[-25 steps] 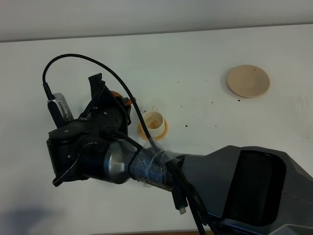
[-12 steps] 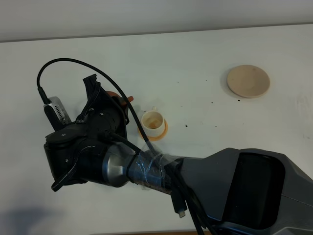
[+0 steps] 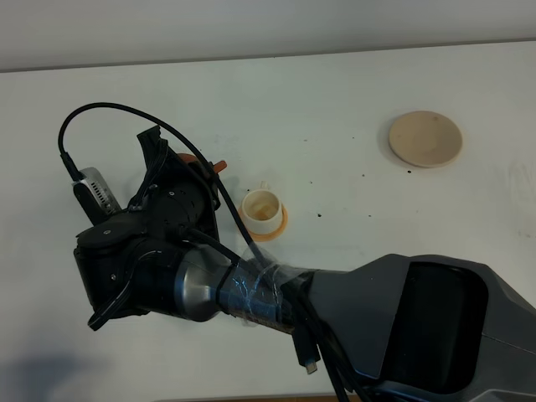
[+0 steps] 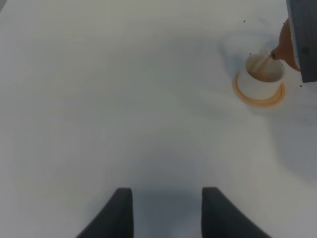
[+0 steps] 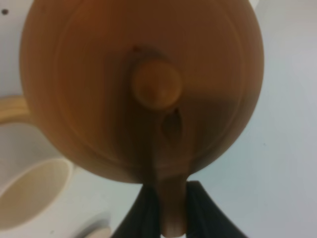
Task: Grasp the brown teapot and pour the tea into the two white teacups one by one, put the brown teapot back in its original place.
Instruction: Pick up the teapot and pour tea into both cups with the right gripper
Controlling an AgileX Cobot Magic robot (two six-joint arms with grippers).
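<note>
**Brown teapot held by its handle, spout at a teacup rim**

*Exterior high view.* The right gripper (image 3: 172, 167) lies across the white table (image 3: 352, 92) and covers most of the brown teapot (image 3: 219, 165). Only a reddish-brown sliver of the pot shows at the gripper's edge. A white teacup (image 3: 261, 208) stands on an orange coaster (image 3: 280, 224) just beside the teapot, on the side toward the beige saucer (image 3: 425, 138). The saucer itself lies well apart from the teapot. A black cable (image 3: 84, 117) loops over the wrist.

*Left wrist view.* The left gripper (image 4: 166, 213) is released, its two dark fingers (image 4: 119, 213) spread over plain table, well apart from the teapot (image 4: 285, 44). The teapot's spout sits just over the rim of a white teacup (image 4: 260, 79) on an orange coaster (image 4: 260, 96). Whether this is the cup seen from above cannot be told.

*Right wrist view.* The right gripper (image 5: 171, 218) is clenched on the teapot's handle, one dark finger (image 5: 146, 213) on each side. The teapot (image 5: 99, 74) fills the view, with its lid knob (image 5: 156, 87) at the middle. Part of a white teacup (image 5: 29, 196) shows just beside the teapot's body.
</note>
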